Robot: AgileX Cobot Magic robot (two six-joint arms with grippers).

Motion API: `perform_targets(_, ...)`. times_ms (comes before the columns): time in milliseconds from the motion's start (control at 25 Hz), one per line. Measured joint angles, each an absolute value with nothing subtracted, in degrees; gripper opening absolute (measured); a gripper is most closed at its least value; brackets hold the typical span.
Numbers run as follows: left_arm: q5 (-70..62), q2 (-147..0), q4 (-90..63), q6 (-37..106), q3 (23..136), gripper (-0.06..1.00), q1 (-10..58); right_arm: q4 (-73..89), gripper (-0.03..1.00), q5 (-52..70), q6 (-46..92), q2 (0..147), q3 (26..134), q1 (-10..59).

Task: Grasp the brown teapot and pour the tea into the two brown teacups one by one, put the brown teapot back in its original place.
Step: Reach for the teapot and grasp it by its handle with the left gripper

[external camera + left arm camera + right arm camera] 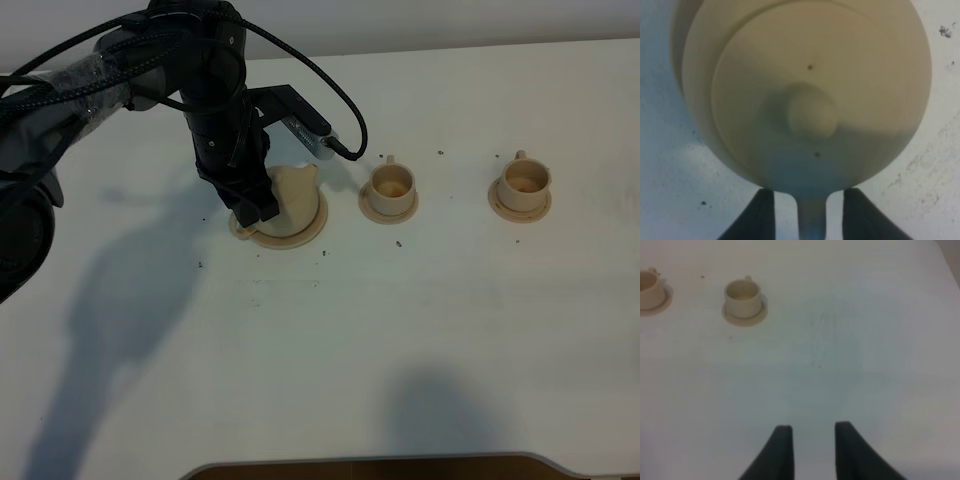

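Observation:
The brown teapot point(298, 192) stands on its wide saucer, the original place point(300, 237), left of the middle of the table. My left gripper point(256, 208) reaches down at the teapot's left side. The left wrist view is filled by the teapot point(805, 85) with its lid knob. Its loop handle point(811, 220) lies between my left gripper's point(810, 192) dark fingers point(759, 216), with a slim gap on each side; the jaws are open. The two brown teacups point(392, 184) point(523, 182) sit on small saucers to the right. My right gripper point(813, 426) hangs over bare table, jaws slightly apart and empty.
The white tabletop point(400, 330) carries small dark specks. The left arm's black cable point(330, 90) loops above the teapot. A dark curved edge point(380, 468) shows at the table's front. Both cups point(743, 296) point(650, 290) also appear in the right wrist view.

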State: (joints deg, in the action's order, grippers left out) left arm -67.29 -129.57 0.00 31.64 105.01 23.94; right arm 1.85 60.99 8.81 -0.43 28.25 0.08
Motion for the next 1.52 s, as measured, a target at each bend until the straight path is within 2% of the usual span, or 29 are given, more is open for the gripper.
perform_targets(360, -68.04, -131.74, 0.0, 31.64, 105.07, 0.11, 23.89, 1.85, 0.23, 60.99, 8.81, -0.43, 28.25, 0.08)
perform_targets(1520, -66.46, -129.77, -0.68, 34.39, 105.07, 0.1, 23.89, 1.85, 0.23, 60.99, 8.81, -0.43, 28.25, 0.08)
